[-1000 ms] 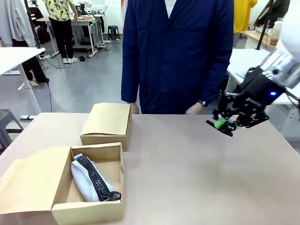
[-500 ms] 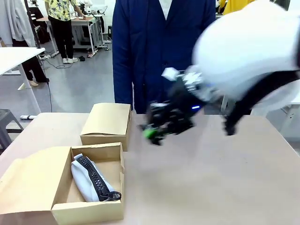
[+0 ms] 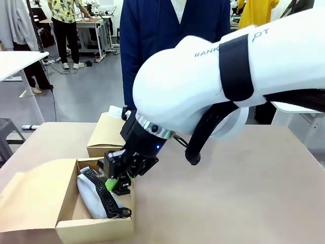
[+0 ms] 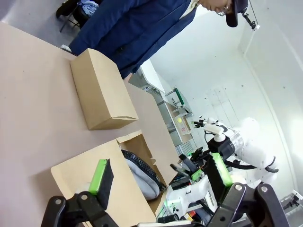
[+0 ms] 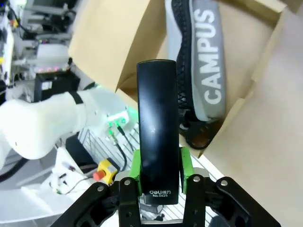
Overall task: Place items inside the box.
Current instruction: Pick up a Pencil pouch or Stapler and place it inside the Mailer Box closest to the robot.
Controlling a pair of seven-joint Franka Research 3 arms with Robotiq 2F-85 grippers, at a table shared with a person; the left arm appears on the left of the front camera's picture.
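Front and wrist views of a shared table (image 3: pixel 233 198). The right arm lay across the middle of the table from its right side, with the right gripper (image 3: pixel 118 179) lowered over the open cardboard box (image 3: pixel 96 227) at the near left corner. In the right wrist view the two green pads pinched the black stapler (image 5: pixel 157 127) by its near end. The stapler's long body pointed away from the wrist, and its far end overlapped the edge of the grey zip pouch (image 5: pixel 204 61). Whether stapler and pouch touched could not be told. The stapler therefore hung at the box's right-hand part, just inside the right wall, clamped in the jaws and not yet released. The grey zip pouch lay inside the box along its floor, with the black zip uppermost, the pull ring toward the near wall, and the word CAMPUS printed on its side. The box's lid flap lay folded out toward the table's left edge. A closed cardboard box (image 3: pixel 112 133) stood just behind the open one, nearer the far edge, with a small gap between them. In the left wrist view the left gripper (image 4: pixel 158 161) hung with its fingers spread wide and nothing between the pads, looking over the flap of the open box. A person (image 3: pixel 170 35) in a dark blue coat stood at the far edge of the table.
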